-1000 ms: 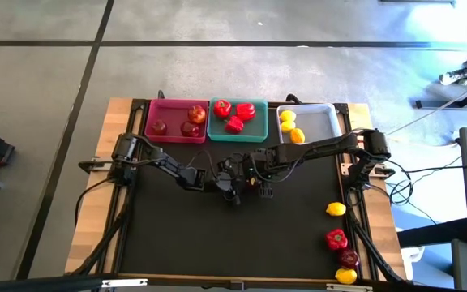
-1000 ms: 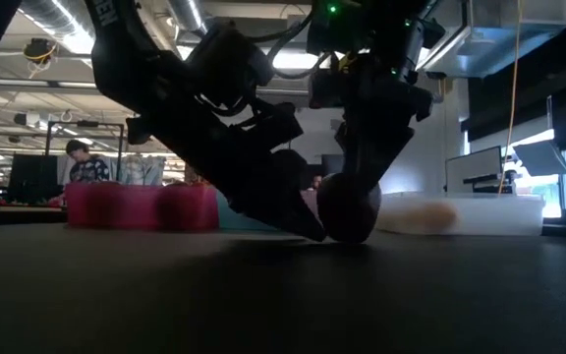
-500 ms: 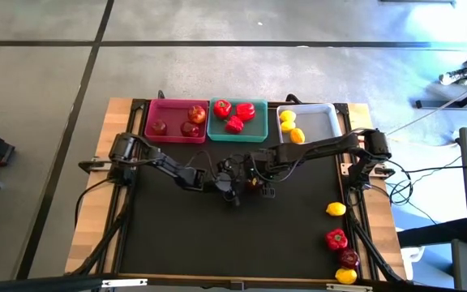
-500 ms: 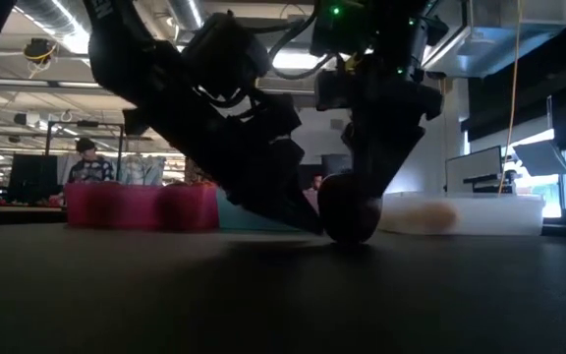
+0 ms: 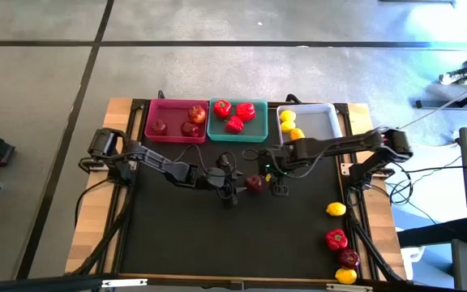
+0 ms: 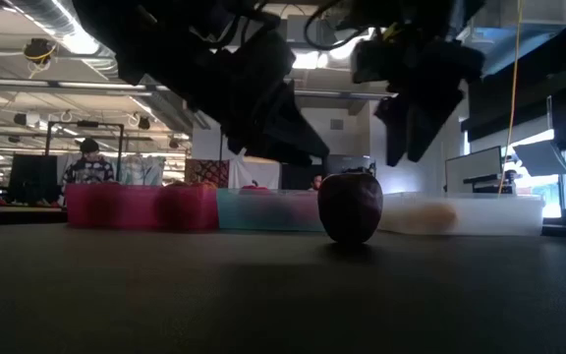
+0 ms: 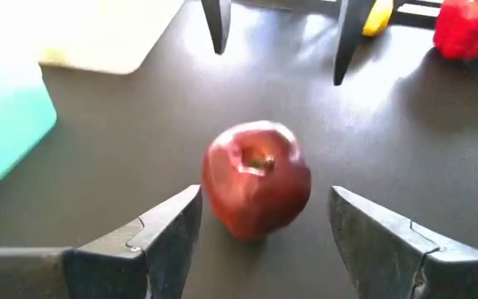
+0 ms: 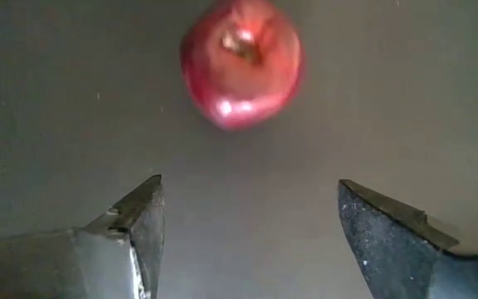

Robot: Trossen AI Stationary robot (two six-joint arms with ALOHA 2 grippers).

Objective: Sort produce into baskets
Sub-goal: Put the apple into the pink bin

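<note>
Dark red apple (image 5: 254,182) alone on the black mat (image 5: 185,235) at mid-table, upright, stem dimple up, touching neither gripper. Left gripper (image 5: 235,188) just to its left, jaws wide, fingers (image 7: 152,237) either side of the apple's near flank but apart from it. Right gripper (image 5: 280,180) just to its right and raised off the mat, jaws wide and empty, fingers (image 8: 388,241) framing bare mat with the apple beyond them.

Along the far edge, three baskets in a row: pink basket (image 5: 175,107) on the left with three apples, teal basket (image 5: 237,135) in the middle with three red peppers, pale basket (image 5: 323,109) on the right with lemons bunched at its left end, seemingly three, though packed too close to count surely.

At the near right edge of the mat, well apart from both arms: a lemon (image 5: 336,209), a red pepper (image 5: 336,238), a second dark apple (image 5: 348,257) and another lemon (image 5: 346,276), the last close to the table's front edge.

From the low camera, both arms mere dark shapes cut off overhead, basket contents mostly hidden by the walls; a person (image 6: 90,163) dimly visible far behind on the left.
</note>
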